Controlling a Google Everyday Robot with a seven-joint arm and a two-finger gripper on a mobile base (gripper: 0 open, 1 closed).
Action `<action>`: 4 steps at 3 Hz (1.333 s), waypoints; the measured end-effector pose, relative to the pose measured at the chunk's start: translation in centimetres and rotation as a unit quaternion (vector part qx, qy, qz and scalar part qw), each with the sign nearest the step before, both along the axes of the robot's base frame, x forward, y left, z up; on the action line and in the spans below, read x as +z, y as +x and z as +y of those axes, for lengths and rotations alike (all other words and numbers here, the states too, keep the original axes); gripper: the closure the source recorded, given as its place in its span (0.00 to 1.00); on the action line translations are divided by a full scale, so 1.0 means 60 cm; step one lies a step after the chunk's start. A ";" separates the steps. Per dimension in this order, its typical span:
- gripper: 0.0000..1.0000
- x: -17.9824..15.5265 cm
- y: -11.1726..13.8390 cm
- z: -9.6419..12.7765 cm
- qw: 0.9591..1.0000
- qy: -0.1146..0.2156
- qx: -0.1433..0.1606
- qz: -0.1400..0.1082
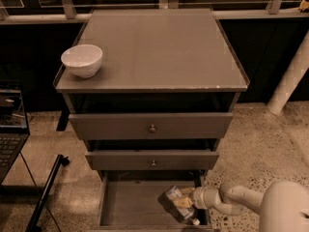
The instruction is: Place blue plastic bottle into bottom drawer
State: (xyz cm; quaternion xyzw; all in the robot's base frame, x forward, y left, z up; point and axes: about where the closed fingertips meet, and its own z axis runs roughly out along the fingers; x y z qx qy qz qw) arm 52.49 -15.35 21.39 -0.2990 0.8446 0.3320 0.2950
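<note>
The bottom drawer (125, 209) is pulled open below the two knobbed drawers. Its flat floor shows. The blue plastic bottle (173, 200) is inside the drawer at its right side. It is tilted, with its white cap (195, 221) toward the front right corner. My gripper (185, 203) reaches in from the right on a white arm (231, 199). It is opening at the bottle's middle, low over the drawer floor. I cannot tell whether the bottle touches the floor.
A white bowl (82, 60) stands on the cabinet top (154, 52) at the left. The middle drawer (152, 160) and top drawer (151, 126) overhang the back of the bottom drawer. A laptop (9, 124) and a black pole (46, 192) are at the left. A white post (289, 81) stands at the right.
</note>
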 end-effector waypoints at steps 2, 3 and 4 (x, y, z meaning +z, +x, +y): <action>0.36 0.000 0.000 0.000 1.000 0.000 0.000 0.000; 0.13 0.000 0.000 0.000 1.000 0.000 0.000 0.000; 0.00 0.000 0.000 0.000 1.000 0.000 0.000 0.000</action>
